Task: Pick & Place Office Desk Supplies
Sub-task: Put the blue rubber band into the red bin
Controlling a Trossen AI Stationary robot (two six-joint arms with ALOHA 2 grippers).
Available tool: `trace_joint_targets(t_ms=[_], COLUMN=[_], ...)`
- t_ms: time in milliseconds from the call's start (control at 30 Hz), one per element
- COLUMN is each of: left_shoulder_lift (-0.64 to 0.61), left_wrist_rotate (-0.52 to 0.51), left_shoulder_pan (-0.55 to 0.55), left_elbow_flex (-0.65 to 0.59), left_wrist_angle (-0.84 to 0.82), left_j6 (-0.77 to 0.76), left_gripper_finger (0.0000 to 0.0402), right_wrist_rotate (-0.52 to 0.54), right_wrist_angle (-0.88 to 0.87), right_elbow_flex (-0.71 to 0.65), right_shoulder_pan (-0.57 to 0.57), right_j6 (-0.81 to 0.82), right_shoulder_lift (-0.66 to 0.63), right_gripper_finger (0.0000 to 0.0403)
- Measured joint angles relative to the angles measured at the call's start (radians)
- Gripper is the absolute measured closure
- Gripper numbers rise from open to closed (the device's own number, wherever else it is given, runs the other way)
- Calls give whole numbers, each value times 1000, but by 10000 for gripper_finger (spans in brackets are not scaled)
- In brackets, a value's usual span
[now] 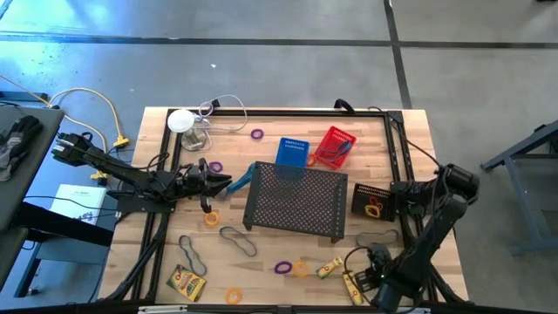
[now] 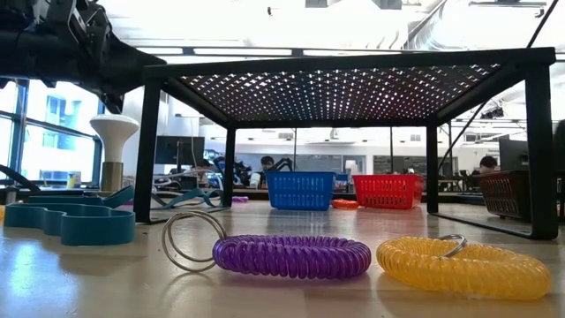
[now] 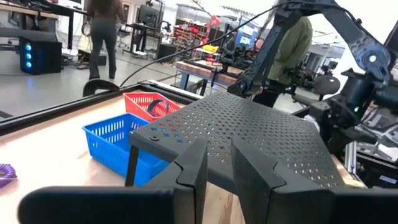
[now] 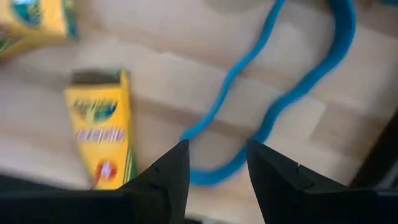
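From above, the left gripper [image 1: 212, 183] hangs near the table's left side beside the black mesh tray [image 1: 296, 202]; the right gripper [image 1: 362, 281] sits low at the front right edge over a yellow crayon box [image 1: 352, 286]. Loose rings and another crayon box [image 1: 187, 283] crowd the front.

At table height, a purple coil [image 2: 291, 255] and a yellow coil [image 2: 463, 267] lie in front of the tray.

The left wrist shows narrowly parted, empty fingers [image 3: 194, 167] facing a blue basket [image 3: 115, 140].

The right wrist shows parted, empty fingers [image 4: 170, 173] above a blue band [image 4: 273, 106].
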Motion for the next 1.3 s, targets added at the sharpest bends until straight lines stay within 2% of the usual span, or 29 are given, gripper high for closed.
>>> trace_joint_targets(t_ms=[267, 433, 567, 700, 833, 1000, 1167, 1300], left_shoulder_lift=[3, 3, 3, 3, 3, 3, 3, 3], left_wrist_rotate=[60, 60, 61, 62, 63, 63, 63, 63], left_shoulder_pan=[0, 0, 0, 0, 0, 0, 0, 0], left_elbow_flex=[0, 0, 0, 0, 0, 0, 0, 0], left_wrist_angle=[6, 6, 6, 6, 6, 6, 6, 6], left_j6=[-7, -7, -7, -7, -7, -7, -6, -7], left_gripper_finger=[335, 335, 335, 335, 335, 335, 335, 335], right_wrist_rotate=[-6, 25, -31, 5, 23, 28, 14, 9], right_wrist_angle=[9, 23, 49, 50, 68, 73, 60, -34], right_elbow_flex=[0, -16, -48, -67, -80, -89, -92, -47], right_shoulder_pan=[-27, -39, -45, -45, -46, -45, -44, -42], right_j6=[-7, -7, 0, -5, -34, -65, -80, -80], right_shoulder_lift=[66, 67, 68, 68, 66, 64, 51, 1], right_gripper_finger=[258, 258, 258, 263, 297, 389, 400, 400])
